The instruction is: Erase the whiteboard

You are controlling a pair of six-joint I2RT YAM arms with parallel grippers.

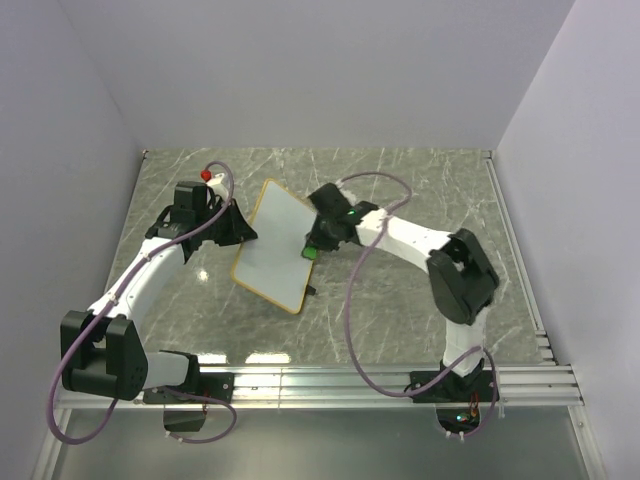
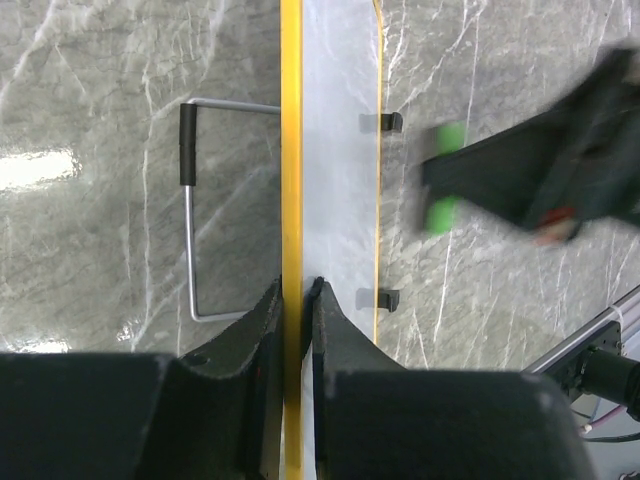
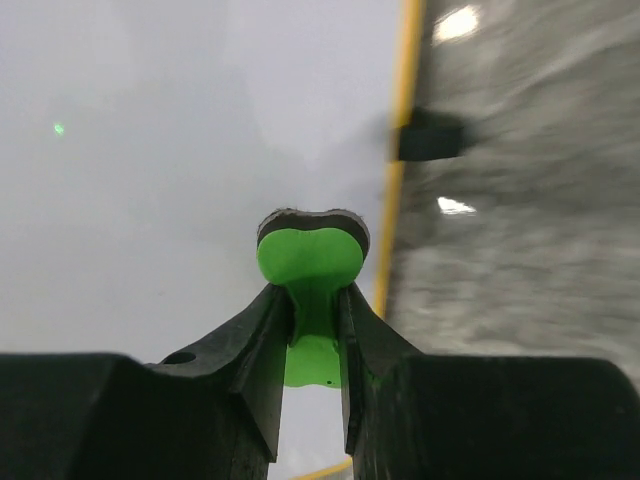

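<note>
The whiteboard, white with a thin yellow-orange frame, is held tilted above the marble table, mid-scene. My left gripper is shut on its left frame edge; in the left wrist view the fingers pinch the yellow frame. My right gripper is shut on a small green eraser. In the right wrist view the eraser sits between the jaws of that gripper, its dark pad facing the white surface near the board's right edge. No marks show on the board.
A bent wire stand juts from the board's back. Two small black feet sit on its far frame edge. An aluminium rail runs along the near table edge. Lilac walls close in on the left, back and right.
</note>
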